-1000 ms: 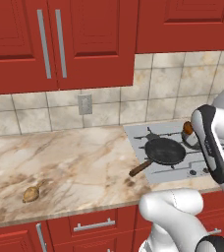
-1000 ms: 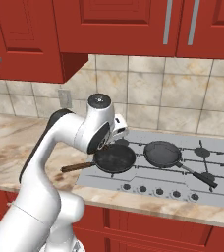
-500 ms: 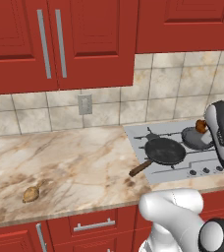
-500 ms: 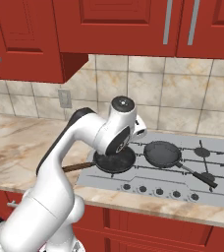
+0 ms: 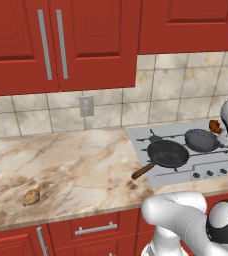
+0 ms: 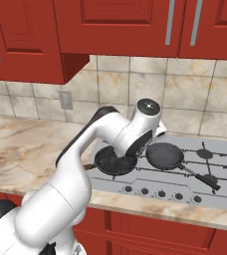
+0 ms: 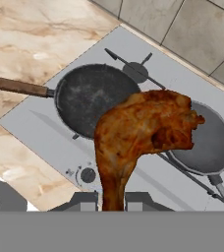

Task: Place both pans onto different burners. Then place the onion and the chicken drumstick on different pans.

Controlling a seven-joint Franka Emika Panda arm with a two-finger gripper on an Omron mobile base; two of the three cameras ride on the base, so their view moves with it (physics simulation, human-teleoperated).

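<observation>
My gripper is shut on the thin bone end of the chicken drumstick. It holds the drumstick in the air above the cooktop, between the two pans. The wider black pan with its wooden handle sits on a left burner. The smaller dark-grey pan sits on the burner to its right. In the left base view the drumstick hangs beside the far rim of the smaller pan. The onion lies far left on the counter.
A bare burner and another lie right of the smaller pan, whose long handle points to the front right. Knobs line the cooktop's front edge. Marble counter stretches left; red cabinets hang above.
The arm has swung to the right with the drumstick in its grip, from over the black pan towards the smaller pan. Pans and onion have stayed put.
</observation>
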